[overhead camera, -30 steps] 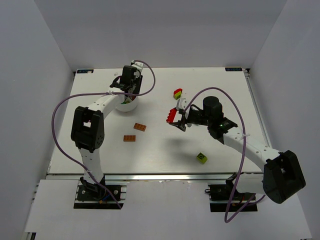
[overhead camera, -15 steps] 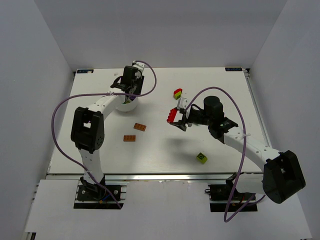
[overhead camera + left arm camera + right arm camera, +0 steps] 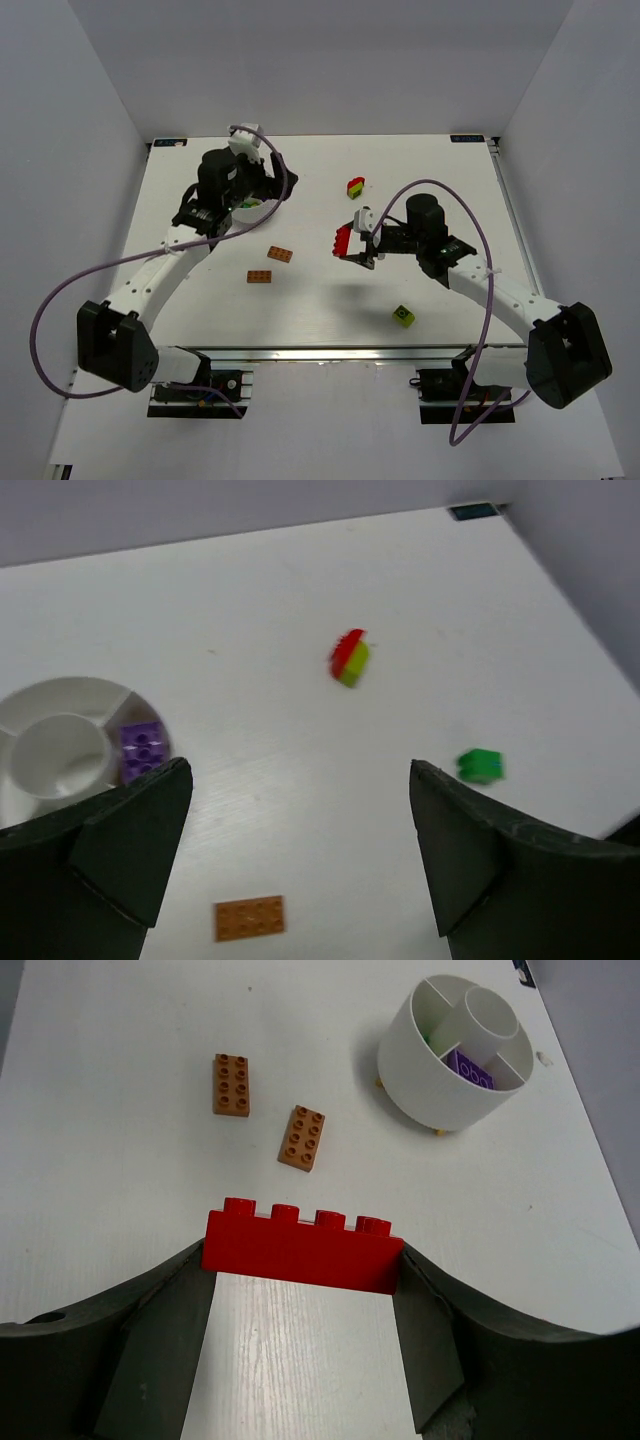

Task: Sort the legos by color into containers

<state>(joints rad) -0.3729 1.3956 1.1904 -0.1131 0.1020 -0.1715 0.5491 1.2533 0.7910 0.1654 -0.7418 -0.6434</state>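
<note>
The red brick (image 3: 300, 1250) is being pinched between the jaws of the right gripper (image 3: 302, 1265) above the table (image 3: 120, 1220), while the left gripper (image 3: 298, 775) is being held spread and empty beside the white dish (image 3: 90, 693).

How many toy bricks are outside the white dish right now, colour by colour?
orange plates: 2
red brick, held: 1
red-yellow-green piece: 1
green cube: 1
lime-green block: 1
Total: 6

Around me lies a flat white tabletop (image 3: 330, 300), closed in by plain pale grey walls (image 3: 320, 60) on three sides, with a small dark rectangular tag (image 3: 471, 139) at its far right corner and a silver metal rail (image 3: 330, 350) along its near edge.
</note>
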